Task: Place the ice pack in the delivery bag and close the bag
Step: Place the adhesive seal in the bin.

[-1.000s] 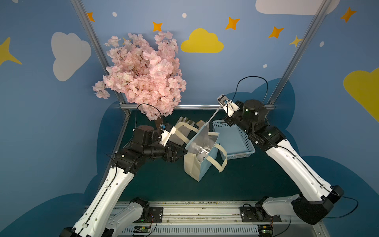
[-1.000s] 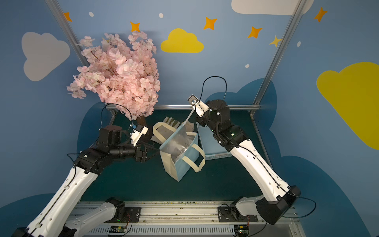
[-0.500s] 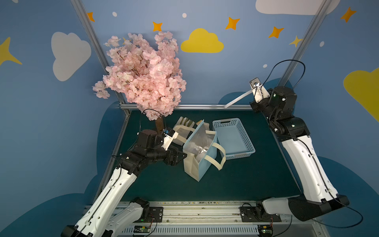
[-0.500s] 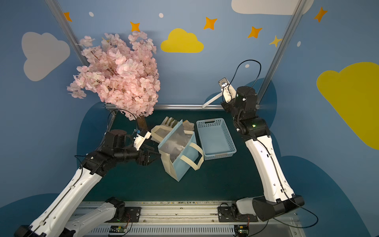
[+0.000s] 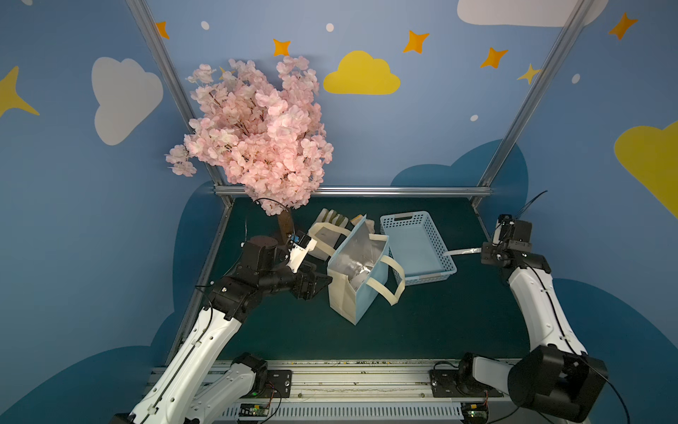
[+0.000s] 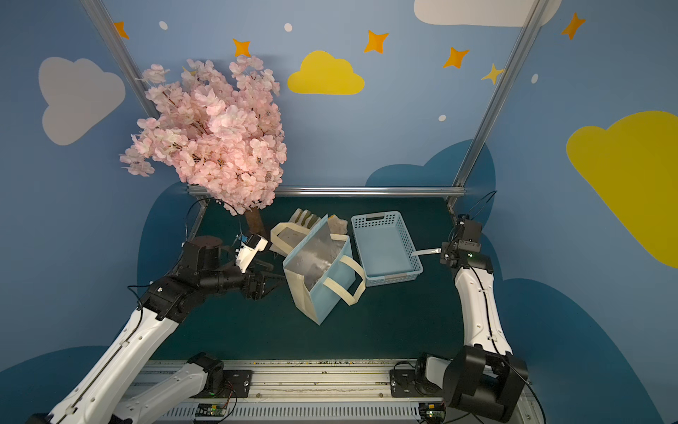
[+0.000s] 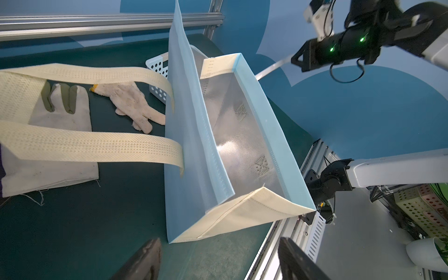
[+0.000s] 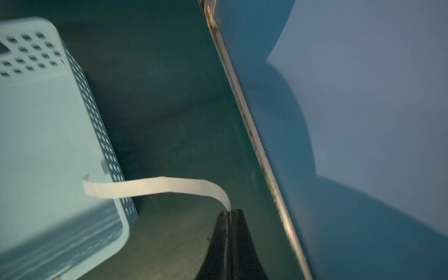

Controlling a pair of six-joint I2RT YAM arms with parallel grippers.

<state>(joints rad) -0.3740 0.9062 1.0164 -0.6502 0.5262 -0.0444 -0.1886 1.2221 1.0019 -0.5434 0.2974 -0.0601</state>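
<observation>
Dim soft light, glare inside delivery bag [image 7: 230, 150], blurry right wrist view.

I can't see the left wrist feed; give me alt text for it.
The light blue fabric tote with silver foil lining stands open just ahead of the open left gripper. Its cream strap handle lies across beige gloves; beyond, the shut right gripper pinches a white strip.

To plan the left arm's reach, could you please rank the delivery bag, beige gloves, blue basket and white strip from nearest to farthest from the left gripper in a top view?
From the left gripper:
1. delivery bag, just beside the open jaws.
2. beige gloves, farther back.
3. blue basket, beyond the bag.
4. white strip, past the basket, far right.
</observation>
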